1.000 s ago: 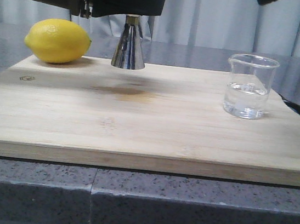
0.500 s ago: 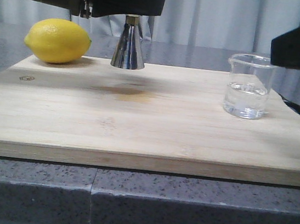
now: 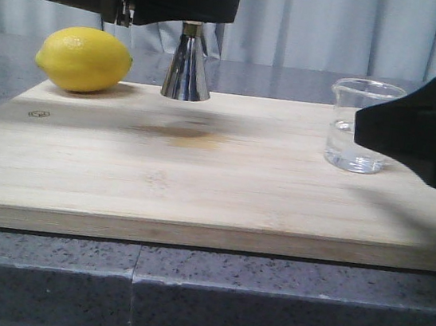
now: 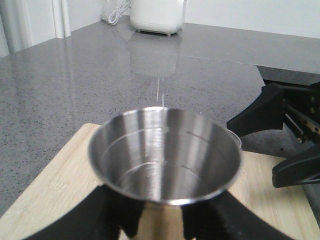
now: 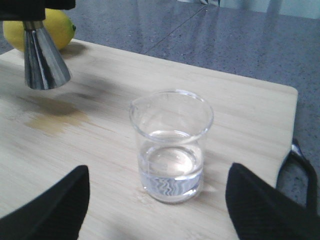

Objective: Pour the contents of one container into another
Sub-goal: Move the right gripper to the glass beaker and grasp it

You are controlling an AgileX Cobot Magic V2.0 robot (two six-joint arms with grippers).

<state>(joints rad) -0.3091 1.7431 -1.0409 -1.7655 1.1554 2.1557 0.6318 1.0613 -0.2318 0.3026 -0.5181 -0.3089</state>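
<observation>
step: reach for beaker (image 5: 171, 145) | right hand (image 5: 157, 212) wide open, short of it, not touching | beaker upright on board (image 3: 201, 169), part full | left hand (image 4: 152, 225) clamps jigger (image 4: 165, 160) | tip: centre, close gently, lift level

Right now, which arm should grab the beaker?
Right. The right gripper is open with the beaker ahead of its fingers, while the left gripper is shut on the jigger.
</observation>
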